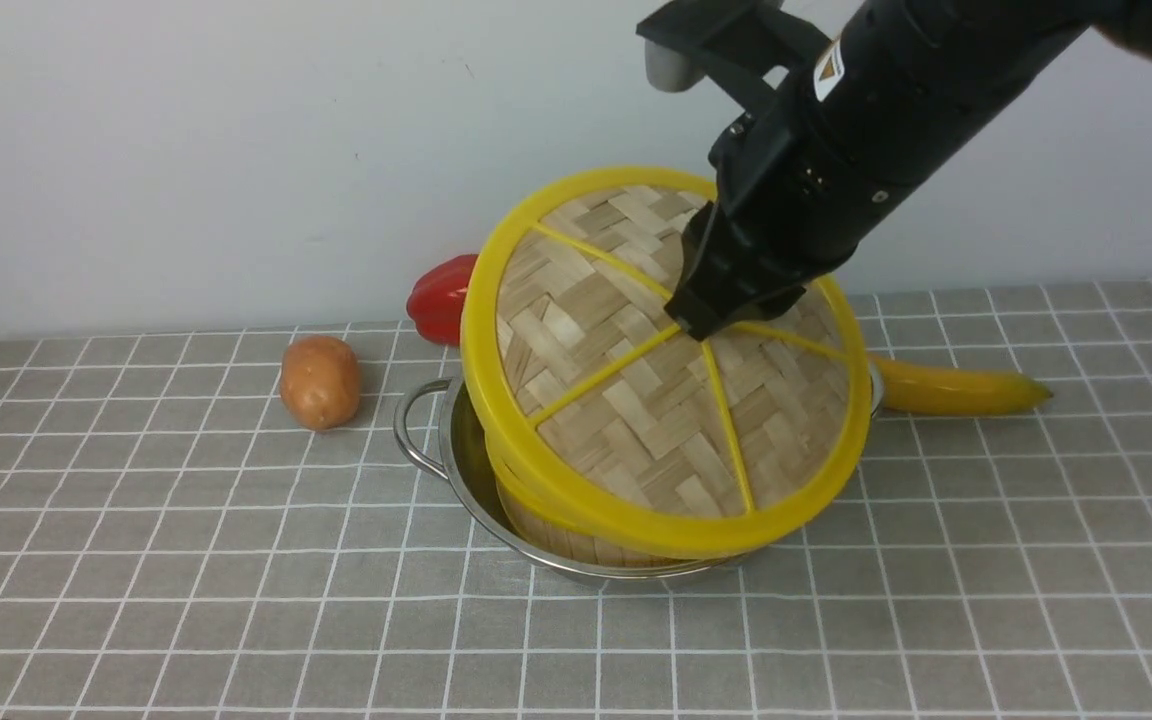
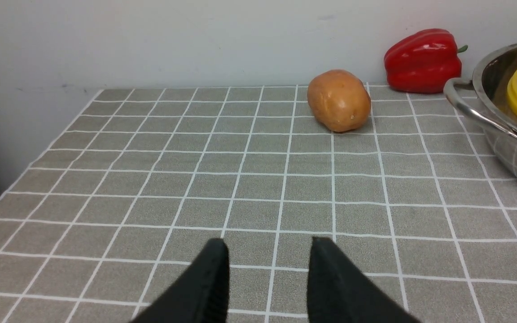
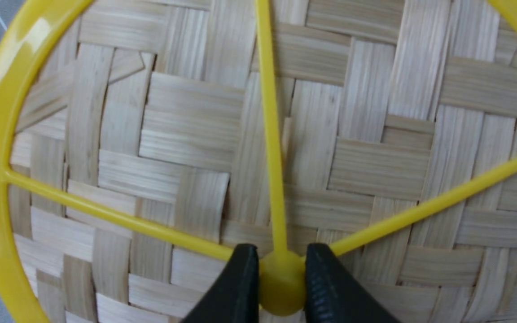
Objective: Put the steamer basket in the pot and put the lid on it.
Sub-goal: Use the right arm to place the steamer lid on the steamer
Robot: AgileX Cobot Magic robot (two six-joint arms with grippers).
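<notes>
Tilted lid (image 1: 636, 400) hangs from the right hand (image 1: 701, 325), clenched on its knob (image 3: 281, 287), low edge at the basket (image 1: 556, 535) seated in the pot (image 1: 466, 470) near the bench (image 1: 136, 600) centre; lidding is the step, likely needing levelling, lowering and release next, while the left hand (image 2: 267, 269) hovers released, empty.
</notes>
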